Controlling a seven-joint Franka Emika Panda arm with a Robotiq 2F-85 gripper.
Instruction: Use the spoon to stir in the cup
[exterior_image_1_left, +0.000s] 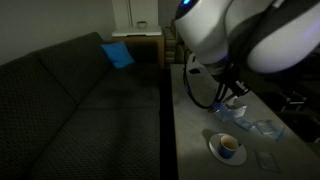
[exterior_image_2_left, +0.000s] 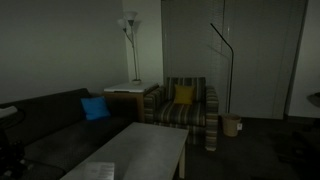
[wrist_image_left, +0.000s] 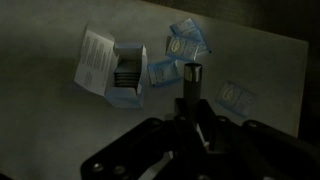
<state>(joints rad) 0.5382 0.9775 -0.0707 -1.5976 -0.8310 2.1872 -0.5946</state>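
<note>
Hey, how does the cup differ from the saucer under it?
The cup is much smaller than the saucer. The cup is deeper with a brownish inside; the saucer is flat and plain white. The cup sits on the saucer. Both are round.

The blue packets (wrist_image_left: 188, 42) may carry print, but nothing is legible.
</note>
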